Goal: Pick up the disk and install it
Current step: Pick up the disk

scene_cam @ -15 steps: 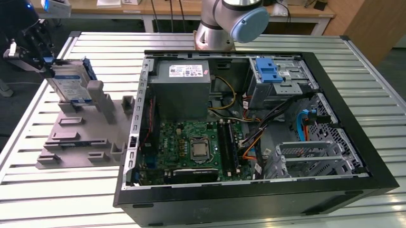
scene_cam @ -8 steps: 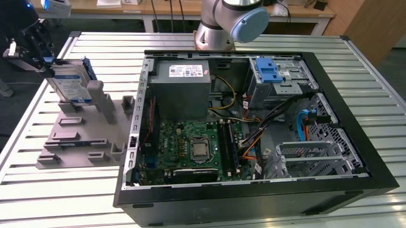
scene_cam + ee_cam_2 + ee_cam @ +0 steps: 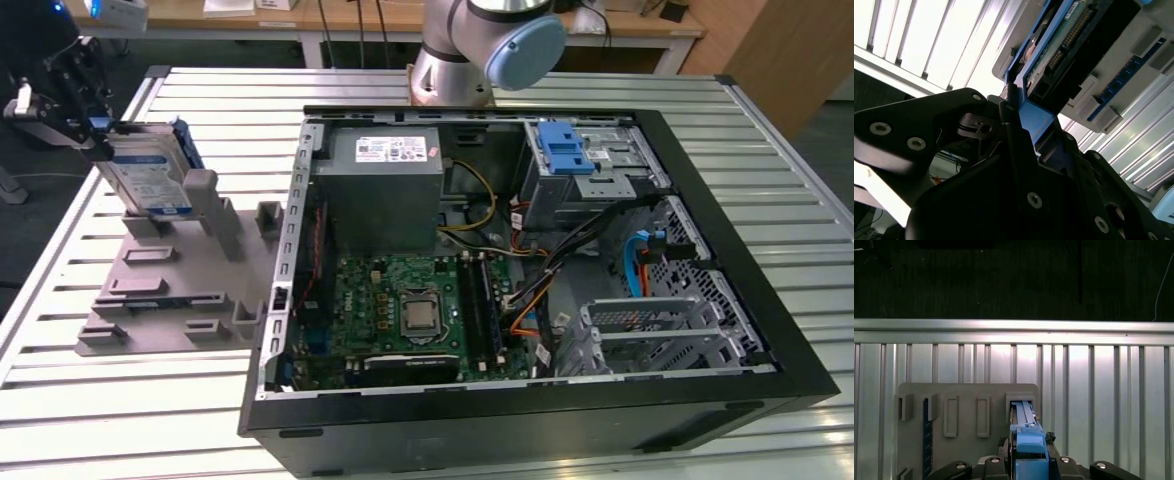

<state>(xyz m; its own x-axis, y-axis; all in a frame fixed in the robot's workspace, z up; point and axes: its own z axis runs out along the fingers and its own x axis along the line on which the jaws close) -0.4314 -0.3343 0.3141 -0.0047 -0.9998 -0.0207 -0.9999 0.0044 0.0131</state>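
Near the worktop's (image 3: 134,410) edge at the exterior view's left: the gripper (image 3: 94,125) is clamped on the upper end of the disk (image 3: 144,172).
Grip: in the second wrist view the black fingers (image 3: 1010,130) close on the blue carrier (image 3: 1031,117) that frames the disk (image 3: 1064,42).
Disk: on edge and tilted, its label turned toward the exterior view; its lower end is at a slot of the grey fixture (image 3: 174,285). Whether it is seated in the slot cannot be told.
First wrist view: the disk (image 3: 1026,427) is seen edge-on, running into the fixture's (image 3: 964,395) end slot.
Fixture: flat on the worktop, between that edge and the computer case (image 3: 534,410), just beside the case.
Computer case: open, on its side, over the worktop's middle, with the power supply (image 3: 384,195) and motherboard (image 3: 414,310) showing.
Arm base (image 3: 461,55): at the worktop's far edge, behind the case.
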